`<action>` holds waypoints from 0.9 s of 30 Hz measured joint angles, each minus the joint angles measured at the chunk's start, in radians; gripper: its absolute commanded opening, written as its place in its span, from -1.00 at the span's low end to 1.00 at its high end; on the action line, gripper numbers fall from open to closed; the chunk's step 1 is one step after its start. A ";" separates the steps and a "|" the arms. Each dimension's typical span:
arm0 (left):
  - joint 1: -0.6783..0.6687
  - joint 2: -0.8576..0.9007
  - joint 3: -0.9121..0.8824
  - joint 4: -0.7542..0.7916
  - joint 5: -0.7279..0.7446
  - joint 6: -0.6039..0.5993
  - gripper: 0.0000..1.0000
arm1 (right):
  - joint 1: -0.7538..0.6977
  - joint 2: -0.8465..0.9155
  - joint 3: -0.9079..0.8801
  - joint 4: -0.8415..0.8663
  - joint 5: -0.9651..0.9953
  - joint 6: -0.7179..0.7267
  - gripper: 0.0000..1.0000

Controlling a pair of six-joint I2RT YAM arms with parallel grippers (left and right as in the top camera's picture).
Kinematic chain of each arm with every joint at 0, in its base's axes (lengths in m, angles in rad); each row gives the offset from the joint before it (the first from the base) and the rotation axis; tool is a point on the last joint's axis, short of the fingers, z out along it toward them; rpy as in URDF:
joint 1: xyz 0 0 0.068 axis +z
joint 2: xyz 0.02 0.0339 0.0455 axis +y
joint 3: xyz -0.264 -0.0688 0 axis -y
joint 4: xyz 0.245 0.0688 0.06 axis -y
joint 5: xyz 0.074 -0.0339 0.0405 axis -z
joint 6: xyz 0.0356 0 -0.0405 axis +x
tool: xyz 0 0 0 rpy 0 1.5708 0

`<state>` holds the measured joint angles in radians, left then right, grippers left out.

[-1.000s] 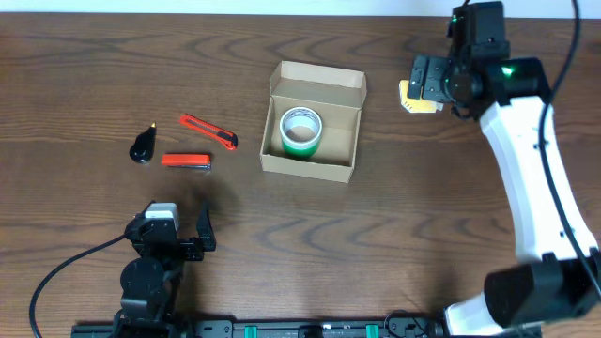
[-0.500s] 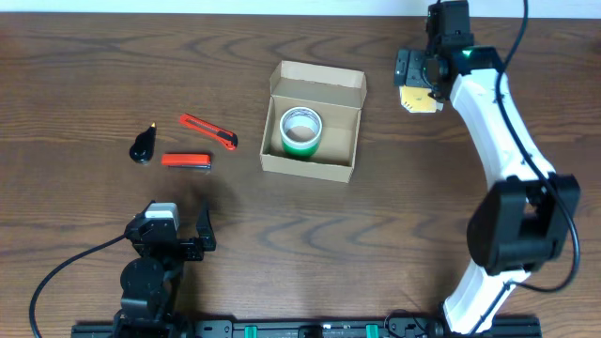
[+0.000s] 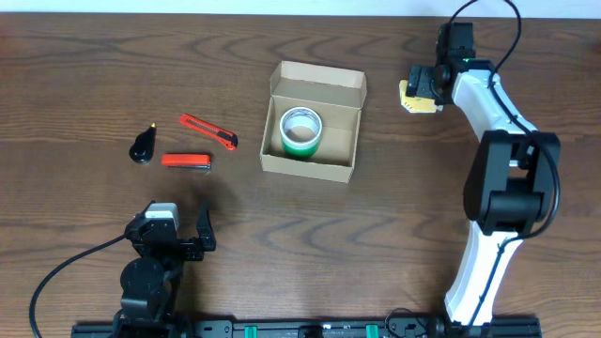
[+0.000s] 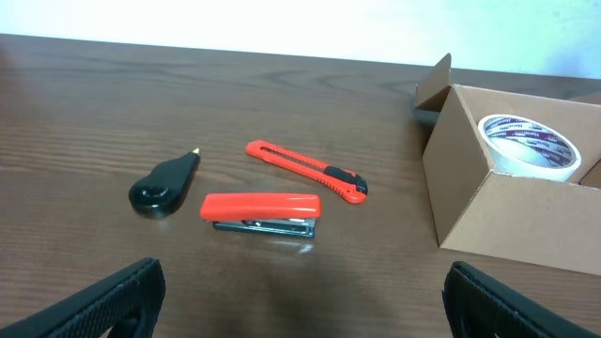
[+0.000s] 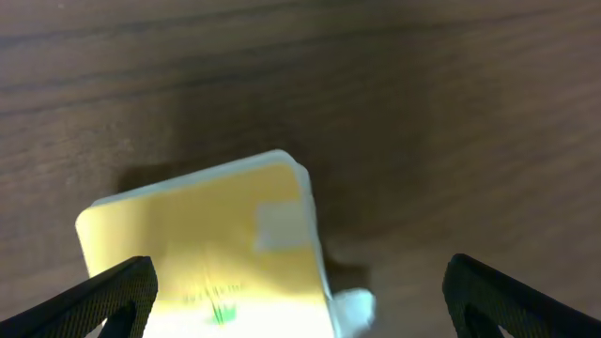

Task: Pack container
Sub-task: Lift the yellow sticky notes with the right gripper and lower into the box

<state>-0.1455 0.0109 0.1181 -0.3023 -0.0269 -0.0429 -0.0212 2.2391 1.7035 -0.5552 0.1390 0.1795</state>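
Observation:
The tan cardboard container [image 3: 313, 120] stands open at the table's middle with a green and white tape roll [image 3: 301, 131] inside; it also shows in the left wrist view [image 4: 507, 197] with the roll [image 4: 529, 145]. My right gripper [image 3: 420, 86] is open at the back right, right above a yellow pad [image 3: 417, 99], which fills the lower left of the right wrist view [image 5: 202, 244]. My left gripper [image 3: 178, 231] is open and empty near the front left edge.
An orange box cutter [image 3: 208, 132], a red stapler [image 3: 186, 161] and a small black teardrop-shaped item [image 3: 143, 146] lie left of the container. They also show in the left wrist view: cutter [image 4: 305, 171], stapler [image 4: 261, 211], black item [image 4: 162, 186].
My right arm has swung and the gripper has come down, over the yellow pad. The left arm and the items on the table have not moved.

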 measured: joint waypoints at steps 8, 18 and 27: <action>0.000 0.000 0.000 0.000 0.000 0.000 0.91 | 0.000 0.036 0.000 0.081 -0.122 -0.010 0.98; 0.000 0.000 0.000 0.000 0.000 0.000 0.91 | 0.000 0.062 0.000 0.073 -0.168 -0.016 0.99; 0.000 0.000 0.000 0.000 0.000 0.000 0.91 | 0.000 0.062 0.000 0.056 -0.167 -0.030 0.54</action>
<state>-0.1455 0.0109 0.1181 -0.3023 -0.0269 -0.0429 -0.0212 2.3013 1.7039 -0.4988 -0.0284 0.1497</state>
